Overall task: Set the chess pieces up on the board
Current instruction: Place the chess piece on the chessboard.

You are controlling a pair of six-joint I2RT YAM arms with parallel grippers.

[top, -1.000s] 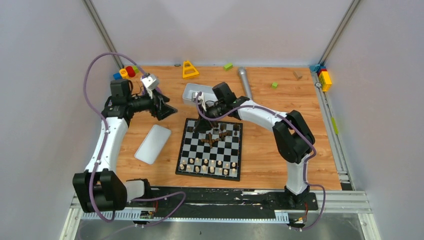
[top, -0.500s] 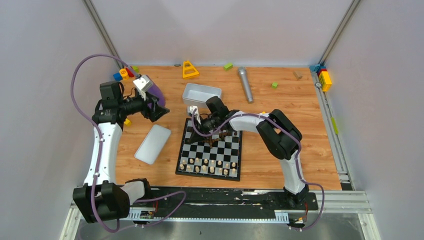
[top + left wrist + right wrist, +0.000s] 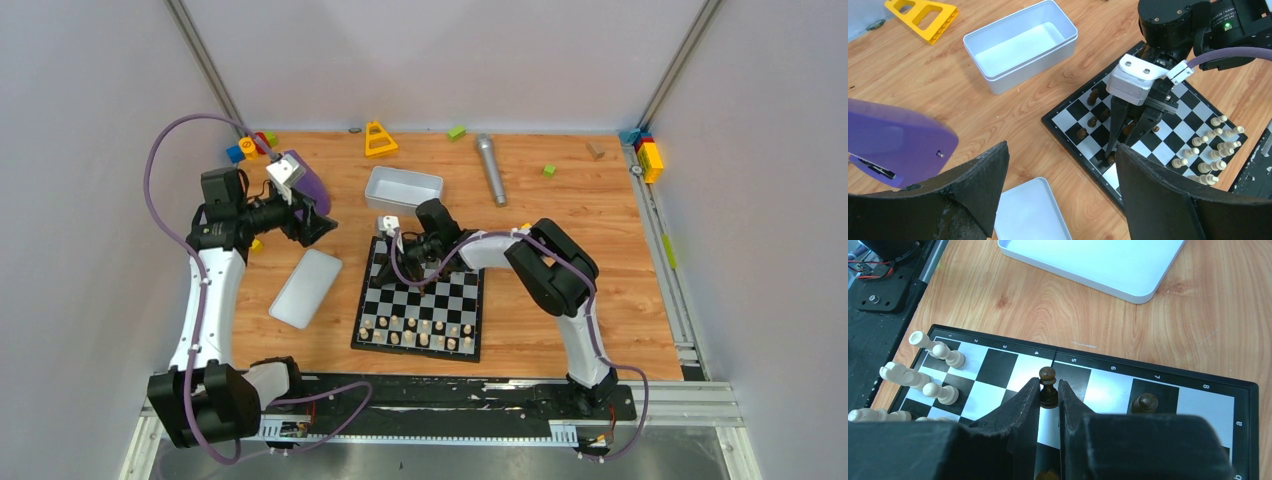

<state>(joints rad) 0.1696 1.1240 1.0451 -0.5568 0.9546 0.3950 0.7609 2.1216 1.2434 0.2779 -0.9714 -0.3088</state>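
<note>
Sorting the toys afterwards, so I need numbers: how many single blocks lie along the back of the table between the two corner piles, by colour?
yellow triangular block: 1
green blocks: 2
brown block: 1
Total: 4

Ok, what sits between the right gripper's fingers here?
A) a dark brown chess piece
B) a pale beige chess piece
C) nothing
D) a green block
A: in the right wrist view the right gripper pinches a dark brown chess piece standing on the board.
</note>
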